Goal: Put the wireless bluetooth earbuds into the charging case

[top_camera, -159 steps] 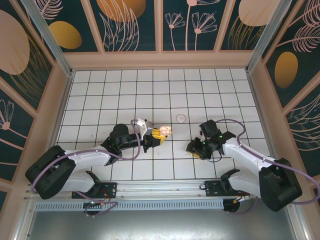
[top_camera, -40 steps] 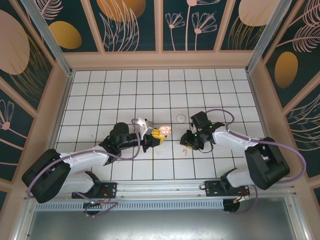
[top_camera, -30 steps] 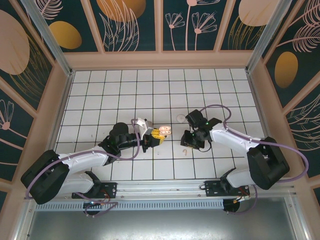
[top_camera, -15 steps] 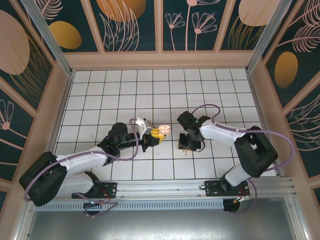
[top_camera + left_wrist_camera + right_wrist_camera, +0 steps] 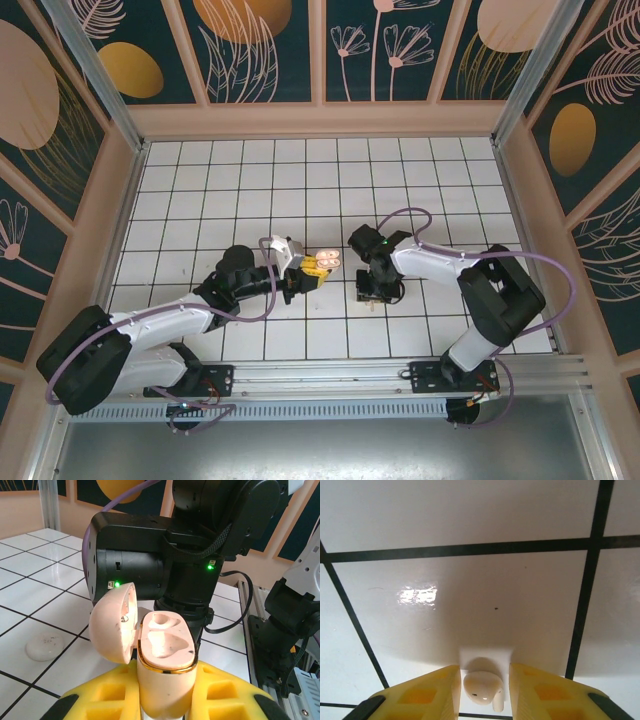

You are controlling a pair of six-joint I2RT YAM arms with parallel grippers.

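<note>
My left gripper (image 5: 308, 268) (image 5: 166, 687) is shut on the charging case (image 5: 328, 260) (image 5: 165, 667), a pale pink case with a gold rim held upright between the yellow fingers. Its lid (image 5: 114, 622) hangs open to the back and both sockets are bare. My right gripper (image 5: 371, 291) (image 5: 482, 677) points down at the floor just right of the case. One white earbud (image 5: 366, 299) (image 5: 481, 686) lies on the tile between its yellow fingers (image 5: 427, 692). A slim gap shows on each side of the earbud, so the jaws stand narrowly open around it.
The right arm's black links (image 5: 200, 555) loom just right of the case. A white round disc (image 5: 45, 646) lies on the tiles behind and right of the case. Wooden walls (image 5: 120, 210) ring the tiled floor, and a metal rail (image 5: 320, 375) runs along the near edge.
The right arm has swung left and brought its gripper down over the earbud, which stayed where it lay. The left arm and the case have not moved.
</note>
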